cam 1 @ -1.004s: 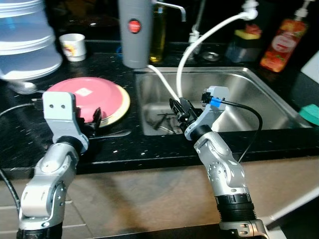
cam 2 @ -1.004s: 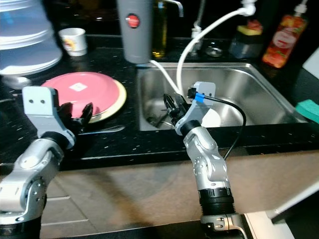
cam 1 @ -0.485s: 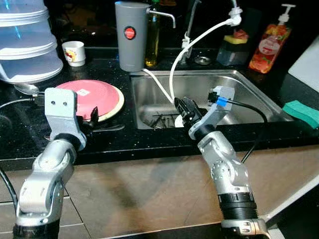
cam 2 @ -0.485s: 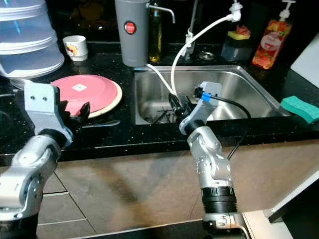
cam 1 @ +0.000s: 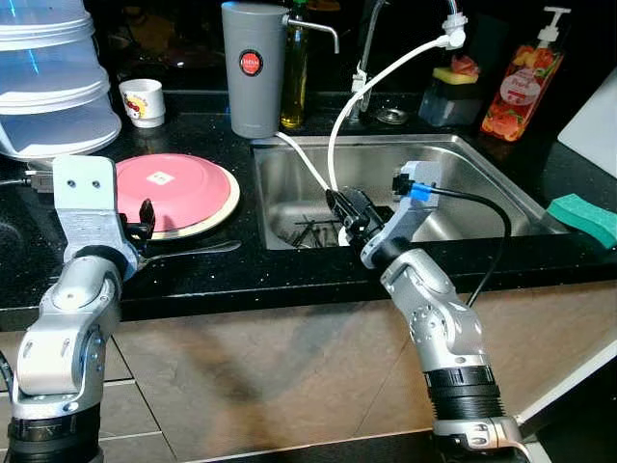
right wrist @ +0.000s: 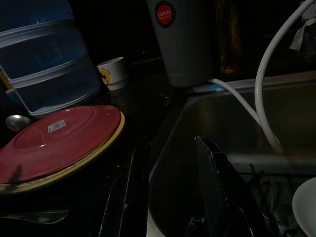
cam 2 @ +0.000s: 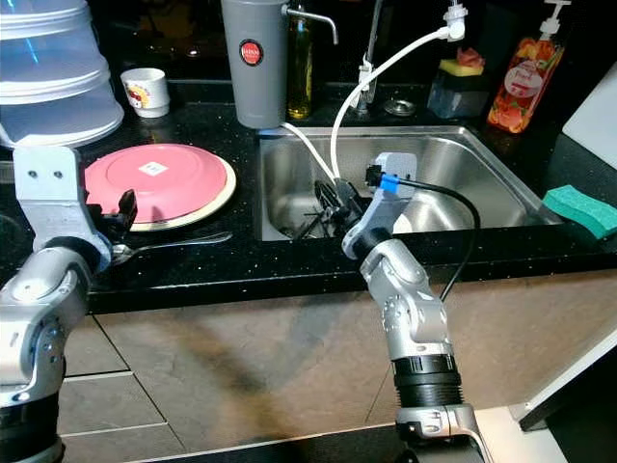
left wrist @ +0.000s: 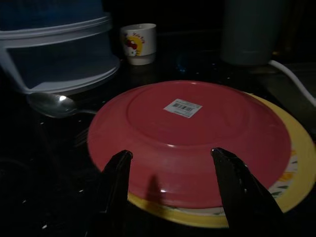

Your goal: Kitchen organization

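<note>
So the red plate is sitting upside down w/ a white barcode sticker on its base, stacked on a yellow-rimmed plate on the black counter, just left of the steel sink. Left gripper is hovering at the plate's near edge, fingers spread wide w/ the rim showing between them, not touching afaict.

Right gripper is hanging over the sink's front left corner, fingers apart, nothing pinched. Dark utensils are lying in the basin, too dim to say what they are. A white bowl is getting cut off at the right wrist view's edge. A spoon is lying by the clear stacked containers, a small white cup near them, and another piece of cutlery is lying in front of the plates, its head hidden behind the left arm.

Vs half a sec ago: left arm is sitting further left, right arm is looking about the same.
</note>
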### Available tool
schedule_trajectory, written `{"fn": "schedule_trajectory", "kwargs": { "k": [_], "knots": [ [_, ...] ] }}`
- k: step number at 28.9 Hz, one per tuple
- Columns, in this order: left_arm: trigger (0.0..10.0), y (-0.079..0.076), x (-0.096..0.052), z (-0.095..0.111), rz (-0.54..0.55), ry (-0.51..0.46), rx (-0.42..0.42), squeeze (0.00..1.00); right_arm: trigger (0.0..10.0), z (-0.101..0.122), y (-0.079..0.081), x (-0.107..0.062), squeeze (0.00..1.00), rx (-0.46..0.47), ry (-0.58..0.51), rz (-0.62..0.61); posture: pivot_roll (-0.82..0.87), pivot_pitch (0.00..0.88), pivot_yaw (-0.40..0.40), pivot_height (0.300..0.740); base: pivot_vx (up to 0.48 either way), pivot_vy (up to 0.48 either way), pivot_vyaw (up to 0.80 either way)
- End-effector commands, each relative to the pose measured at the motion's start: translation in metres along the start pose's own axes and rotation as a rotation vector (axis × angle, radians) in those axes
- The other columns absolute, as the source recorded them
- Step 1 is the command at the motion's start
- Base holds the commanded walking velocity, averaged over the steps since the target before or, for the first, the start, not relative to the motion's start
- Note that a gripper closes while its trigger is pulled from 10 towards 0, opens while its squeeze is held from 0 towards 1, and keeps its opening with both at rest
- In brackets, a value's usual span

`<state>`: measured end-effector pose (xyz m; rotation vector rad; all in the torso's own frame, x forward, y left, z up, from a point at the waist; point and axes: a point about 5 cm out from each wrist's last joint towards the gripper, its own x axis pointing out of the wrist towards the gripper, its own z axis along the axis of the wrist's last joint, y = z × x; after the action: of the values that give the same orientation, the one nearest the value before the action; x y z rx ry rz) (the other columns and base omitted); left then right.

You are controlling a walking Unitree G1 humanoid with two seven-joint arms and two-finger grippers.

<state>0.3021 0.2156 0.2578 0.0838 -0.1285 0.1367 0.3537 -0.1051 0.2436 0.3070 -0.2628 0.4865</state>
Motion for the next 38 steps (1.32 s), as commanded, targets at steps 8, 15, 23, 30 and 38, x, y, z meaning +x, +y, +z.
{"fn": "schedule_trajectory", "kwargs": {
  "k": [8,15,23,30,38],
  "knots": [
    [10.0,-0.0013,-0.0013,0.0031,-0.034,-0.034,0.088,0.0,10.0,-0.0082,0.0063,-0.0007,0.0,0.045,0.025,0.016,0.09,0.049,-0.024,0.74,0.0,0.0,0.0],
    [10.0,-0.0016,-0.0028,0.0065,-0.041,-0.054,0.074,0.0,10.0,-0.0074,0.0065,-0.0004,0.0,0.045,0.026,0.022,0.09,0.056,-0.026,0.74,0.304,0.0,0.0],
    [10.0,-0.0039,-0.0034,0.0077,-0.055,-0.065,0.069,0.0,10.0,-0.0087,0.0081,-0.0005,0.0,0.049,0.03,0.026,0.09,0.062,-0.026,0.74,0.376,0.0,0.0],
    [10.0,-0.0044,-0.0035,0.0088,-0.059,-0.069,0.067,0.0,10.0,-0.0093,0.0085,-0.0005,0.0,0.05,0.031,0.028,0.09,0.064,-0.026,0.74,0.378,0.0,0.0],
    [10.0,-0.0052,-0.0035,0.0098,-0.061,-0.074,0.064,0.0,10.0,-0.0097,0.0086,-0.0004,0.0,0.052,0.033,0.029,0.09,0.065,-0.026,0.74,0.364,0.0,0.0]
  ]
}}
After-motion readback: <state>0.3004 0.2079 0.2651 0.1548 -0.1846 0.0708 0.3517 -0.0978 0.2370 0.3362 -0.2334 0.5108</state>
